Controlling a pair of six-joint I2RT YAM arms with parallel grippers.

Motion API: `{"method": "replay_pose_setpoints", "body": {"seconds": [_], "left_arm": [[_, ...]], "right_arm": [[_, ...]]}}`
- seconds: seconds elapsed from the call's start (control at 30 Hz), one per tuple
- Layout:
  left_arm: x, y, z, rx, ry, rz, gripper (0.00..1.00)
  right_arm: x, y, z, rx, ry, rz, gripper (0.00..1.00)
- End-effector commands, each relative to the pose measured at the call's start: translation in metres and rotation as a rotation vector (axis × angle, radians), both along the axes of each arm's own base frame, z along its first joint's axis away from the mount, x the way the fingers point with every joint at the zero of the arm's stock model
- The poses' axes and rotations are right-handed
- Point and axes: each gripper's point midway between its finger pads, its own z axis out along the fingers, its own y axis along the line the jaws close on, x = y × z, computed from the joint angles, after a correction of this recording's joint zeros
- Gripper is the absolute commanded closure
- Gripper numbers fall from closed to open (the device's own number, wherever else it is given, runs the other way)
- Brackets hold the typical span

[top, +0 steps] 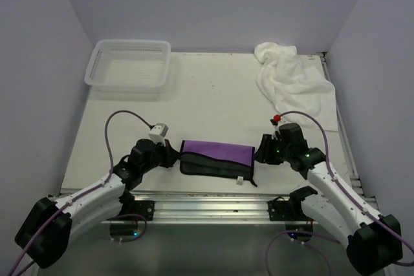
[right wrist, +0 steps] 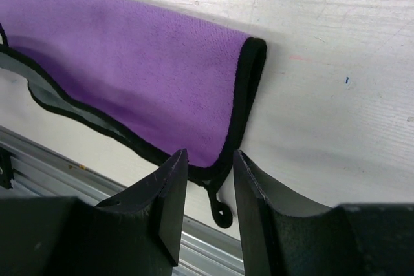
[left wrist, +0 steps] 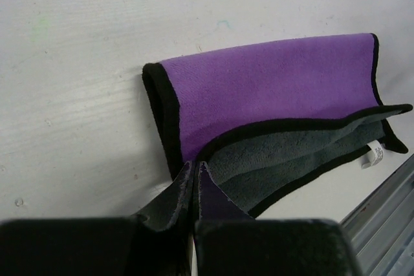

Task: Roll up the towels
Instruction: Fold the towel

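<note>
The small purple towel [top: 217, 154] with dark trim lies folded lengthwise near the table's front edge, its grey underside showing along the near side [left wrist: 284, 159]. My left gripper [top: 173, 156] is at its left end, fingertips [left wrist: 194, 165] pinched together on the trimmed near corner. My right gripper [top: 261, 150] is at the towel's right end, open. Its fingers [right wrist: 210, 159] straddle the near right corner of the towel [right wrist: 129, 75], and the hanging loop [right wrist: 222, 214] sits between them untouched. The large fluffy white towel [top: 291, 79] lies crumpled at the back right.
A white mesh basket [top: 132, 43] stands at the back left. A metal rail [top: 207, 205] runs along the table's front edge just below the purple towel. White walls close in the table on three sides.
</note>
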Motion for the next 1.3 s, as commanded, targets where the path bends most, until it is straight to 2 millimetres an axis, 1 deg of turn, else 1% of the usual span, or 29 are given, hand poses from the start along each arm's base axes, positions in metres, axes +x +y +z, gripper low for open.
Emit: {"method": "replay_pose_setpoints", "body": {"seconds": [0.0,0.07,0.23,0.33,0.37,0.43,0.47,0.53,0.57,0.6,0.63,0.67,0.77,0.83,0.97,1.07,1.13,1.17,1.23,1.27], "left_arm": [[0.002,-0.007,0.009,-0.026,-0.054,-0.029,1.00],[0.002,-0.007,0.010,-0.027,-0.055,-0.030,1.00],[0.001,-0.007,0.008,-0.022,-0.049,-0.032,1.00],[0.000,-0.008,0.010,-0.026,-0.056,-0.045,1.00],[-0.001,-0.010,0.011,-0.032,-0.059,-0.058,0.98],[-0.002,-0.012,0.014,-0.040,-0.073,-0.073,0.83],[-0.005,-0.014,0.019,-0.059,-0.091,-0.093,0.72],[-0.006,-0.017,0.029,-0.089,-0.126,-0.103,0.61],[-0.005,-0.017,0.040,-0.110,-0.159,-0.099,0.49],[-0.005,-0.016,0.044,-0.115,-0.169,-0.099,0.45],[-0.005,-0.016,0.048,-0.122,-0.181,-0.096,0.43],[-0.002,-0.016,0.058,-0.133,-0.208,-0.086,0.38],[0.002,-0.013,0.062,-0.108,-0.198,-0.068,0.36],[0.006,-0.012,0.061,-0.089,-0.187,-0.052,0.36],[0.015,-0.016,0.050,-0.058,-0.138,-0.039,0.37],[0.025,-0.012,0.039,-0.002,-0.086,0.013,0.38],[0.033,-0.009,0.032,0.042,-0.054,0.046,0.38],[0.034,-0.008,0.027,0.056,-0.037,0.051,0.38],[0.036,-0.010,0.025,0.068,-0.023,0.050,0.37],[0.041,-0.007,0.023,0.084,-0.029,0.076,0.37]], "right_arm": [[0.003,0.008,0.002,0.034,-0.007,0.023,0.61],[0.005,0.011,0.002,0.044,-0.012,0.040,0.60],[0.000,0.020,-0.008,0.053,0.015,0.088,0.59],[-0.001,0.020,-0.012,0.045,0.028,0.089,0.59],[-0.002,0.020,-0.014,0.042,0.034,0.091,0.59],[-0.001,0.021,-0.016,0.041,0.037,0.091,0.60],[0.000,0.022,-0.016,0.042,0.040,0.090,0.60],[0.001,0.022,-0.019,0.037,0.046,0.086,0.60],[0.002,0.021,-0.019,0.034,0.045,0.080,0.60],[0.002,0.021,-0.020,0.031,0.045,0.075,0.60],[0.003,0.021,-0.020,0.029,0.043,0.073,0.60],[0.003,0.020,-0.022,0.023,0.049,0.068,0.60],[0.005,0.016,-0.025,0.001,0.057,0.044,0.60],[0.007,0.013,-0.027,-0.010,0.056,0.024,0.59],[0.011,0.010,-0.030,-0.022,0.055,-0.007,0.59],[0.018,0.010,-0.028,-0.028,0.043,-0.022,0.59],[0.025,0.010,-0.024,-0.038,0.027,-0.035,0.58],[0.030,0.011,-0.020,-0.039,0.012,-0.033,0.57],[0.034,0.011,-0.021,-0.051,0.015,-0.042,0.57],[0.039,0.010,-0.019,-0.056,0.008,-0.049,0.57]]}}
